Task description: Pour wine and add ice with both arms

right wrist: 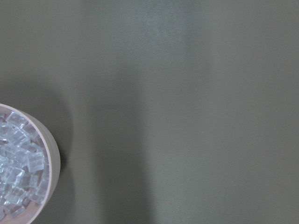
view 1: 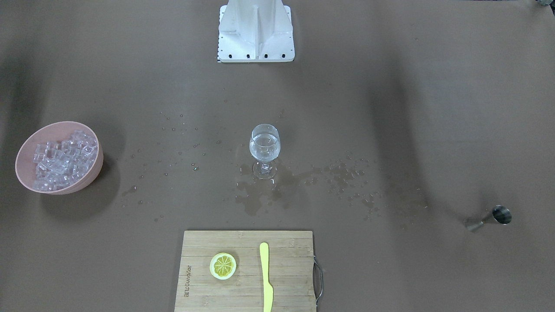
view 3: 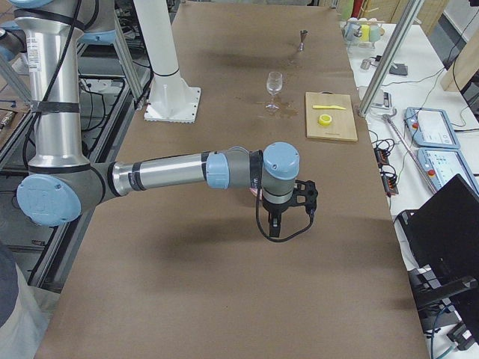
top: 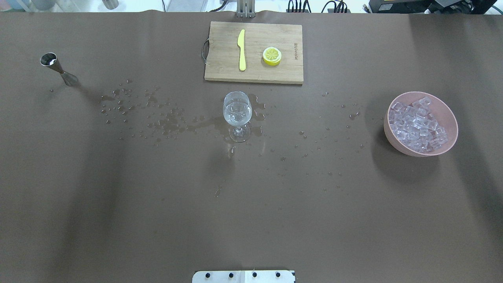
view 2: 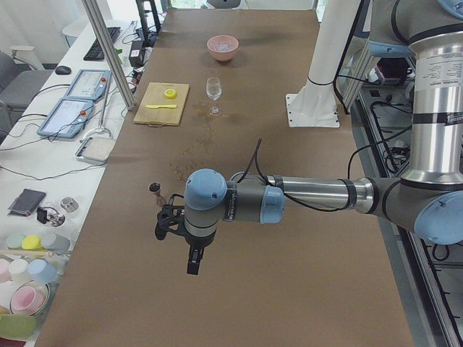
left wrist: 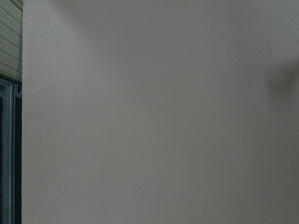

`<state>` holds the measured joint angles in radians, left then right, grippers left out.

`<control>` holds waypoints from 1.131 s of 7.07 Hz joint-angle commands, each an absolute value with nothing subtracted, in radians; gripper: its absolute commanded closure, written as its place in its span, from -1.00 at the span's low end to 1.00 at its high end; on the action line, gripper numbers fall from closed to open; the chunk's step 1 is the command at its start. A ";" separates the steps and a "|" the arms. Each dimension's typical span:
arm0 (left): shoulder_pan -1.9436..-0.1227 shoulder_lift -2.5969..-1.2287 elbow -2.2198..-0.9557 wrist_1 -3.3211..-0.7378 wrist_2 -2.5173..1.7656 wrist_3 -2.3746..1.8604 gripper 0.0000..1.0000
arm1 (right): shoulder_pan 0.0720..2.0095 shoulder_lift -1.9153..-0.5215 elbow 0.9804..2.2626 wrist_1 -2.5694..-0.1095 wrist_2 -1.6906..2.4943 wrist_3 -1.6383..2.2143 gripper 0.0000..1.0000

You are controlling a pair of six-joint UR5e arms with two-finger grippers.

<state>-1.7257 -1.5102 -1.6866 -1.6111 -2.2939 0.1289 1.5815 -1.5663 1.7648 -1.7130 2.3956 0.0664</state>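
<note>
At table centre: glass (top: pixel 237 112) in puddle (top: pixel 208 125) | board (top: pixel 224 59), jigger (top: pixel 59 70), ice (top: pixel 416 125) well apart | left fingers (view 2: pixel 194 262), right fingers (view 3: pixel 275 226): opening cannot tell

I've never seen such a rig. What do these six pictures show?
This is a robot with two arms at a brown table. Two pictures look down from above, from opposite sides; two look along the table from its ends, showing the left arm and right arm hovering with nothing visibly held; two come from wrist cameras. On the table: a stemmed glass of clear liquid amid spilled drops, a pink bowl of ice, a metal jigger, and a cutting board with a lemon slice and yellow knife. Whether the jaws are open is unclear.
</note>
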 commanded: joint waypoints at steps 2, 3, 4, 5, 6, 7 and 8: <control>-1.724 -1.500 -1.684 -1.614 -2.348 0.129 -0.96 | 1.578 -1.512 1.741 -1.827 2.388 0.061 -1.00; -1.724 -1.490 -1.681 -1.615 -2.361 0.127 -0.96 | 1.578 -1.503 1.744 -1.821 2.319 0.042 -1.00; -1.726 -1.483 -1.687 -1.615 -2.362 0.124 -0.96 | 1.568 -1.503 1.741 -1.818 2.268 -0.027 -1.00; -1.724 -1.482 -1.684 -1.615 -2.362 0.124 -0.96 | 1.566 -1.508 1.740 -1.819 2.264 -0.122 -1.00; -1.724 -1.482 -1.692 -1.617 -2.364 0.124 -0.96 | 1.566 -1.519 1.741 -1.818 2.276 -0.121 -1.00; -1.724 -1.482 -1.692 -1.617 -2.382 0.124 -0.96 | 1.565 -1.513 1.741 -1.816 2.275 -0.112 -1.00; -1.724 -1.482 -1.692 -1.617 -2.399 0.126 -0.96 | 1.559 -1.514 1.741 -1.816 2.292 -0.110 -1.00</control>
<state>-1.7243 -1.4821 -1.6911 -1.6166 -2.3805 0.1246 1.5638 -1.5134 1.7408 -1.8169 2.2789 -0.1106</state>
